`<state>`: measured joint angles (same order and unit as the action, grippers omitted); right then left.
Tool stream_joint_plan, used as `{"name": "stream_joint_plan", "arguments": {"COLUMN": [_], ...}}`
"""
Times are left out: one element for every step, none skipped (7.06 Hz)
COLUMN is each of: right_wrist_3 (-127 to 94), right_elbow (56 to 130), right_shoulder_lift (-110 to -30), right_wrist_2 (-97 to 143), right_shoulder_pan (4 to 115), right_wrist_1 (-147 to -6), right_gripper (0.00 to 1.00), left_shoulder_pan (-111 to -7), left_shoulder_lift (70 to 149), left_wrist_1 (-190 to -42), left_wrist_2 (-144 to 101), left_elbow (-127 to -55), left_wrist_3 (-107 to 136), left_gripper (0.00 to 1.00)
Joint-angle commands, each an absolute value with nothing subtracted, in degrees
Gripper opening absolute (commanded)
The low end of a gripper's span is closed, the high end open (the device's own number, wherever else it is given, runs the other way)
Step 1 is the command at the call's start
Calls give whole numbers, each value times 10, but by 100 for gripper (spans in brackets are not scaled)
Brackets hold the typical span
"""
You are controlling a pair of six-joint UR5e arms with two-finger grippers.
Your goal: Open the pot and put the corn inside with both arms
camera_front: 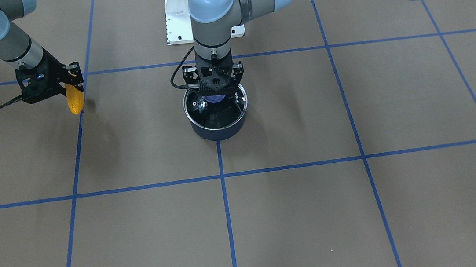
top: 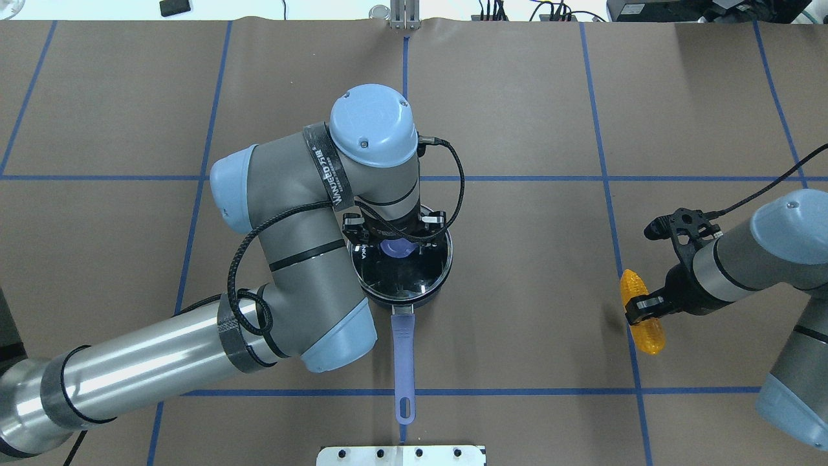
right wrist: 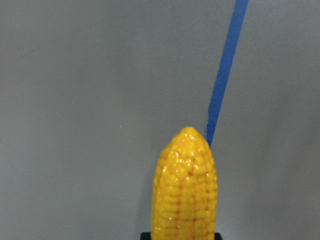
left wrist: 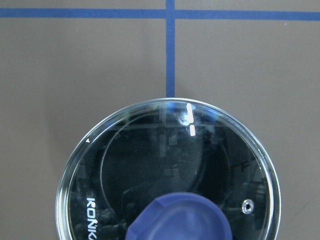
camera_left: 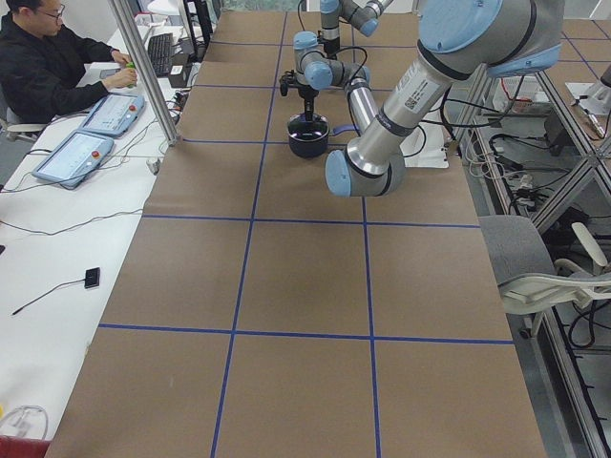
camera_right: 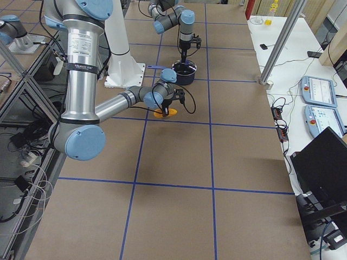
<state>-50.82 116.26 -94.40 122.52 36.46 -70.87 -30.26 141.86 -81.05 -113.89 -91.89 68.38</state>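
Pot (camera_front: pixel 218 132), a small dark navy saucepan w/ long lavender-blue straight handle (top: pixel 402 349), sits right below the left gripper (camera_front: pixel 215 89), on a blue tape line, between crossings. Round glass lid (left wrist: pixel 150 150) is on it, closing the opening. White lettering near the lid rim reads "KONK" in the left wrist view, w/ the rest cut off by the frame edge. Front view shows the same word, too small to spell out. Lavender knob (left wrist: pixel 178 220) lies btwn the left jaws, which stand one each side of it; can't tell whether they press on it or leave a gap. Black band (top: pixel 328 173) round the left arm has white lettering, not legible.

Corn (right wrist: pixel 185 190), a small yellow-orange cob w/ bumpy kernel rows, is pinched btwn the jaws of the right gripper (top: pixel 642 304) approx mid-length, both tapered ends sticking out past the fingers. Its shadow falls apart from it on the brown paper table (camera_front: pixel 317 213). Pot is well apart from the right jaws.

In the way: lid over the pot opening, plus left arm's wrist & elbow hanging over the pot in the overhead view. White base plate (top: pixel 401 455) lies near the handle's end, not touching. Operator in black (camera_left: pixel 48 57) sits at a side desk, far from both jaws.
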Motion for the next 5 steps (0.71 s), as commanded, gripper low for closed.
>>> {"name": "stream_joint_plan", "arguments": {"right_wrist_3": [-515, -517, -517, -521, -526], "right_elbow": [1166, 1166, 1165, 1165, 1161], "right_shoulder_lift": [-907, -861, -796, -723, -671], "right_wrist_2": [1252, 1263, 1263, 1263, 1260], "right_shoulder_pan": [370, 375, 374, 372, 360], "right_wrist_1": [-715, -740, -807, -891, -941], "right_gripper": [42, 42, 42, 42, 42], "left_shoulder_pan": [-326, -337, -350, -364, -378], "left_shoulder_lift": [1417, 1416, 1412, 1393, 1368], "left_wrist_1": [-809, -807, -804, -799, -798], "left_wrist_2": [-1143, -1143, -1144, -1145, -1146], "left_elbow": [-937, -939, -947, -967, -989], "left_wrist_3": [680, 672, 665, 647, 621], "left_gripper": [65, 65, 65, 65, 65]}}
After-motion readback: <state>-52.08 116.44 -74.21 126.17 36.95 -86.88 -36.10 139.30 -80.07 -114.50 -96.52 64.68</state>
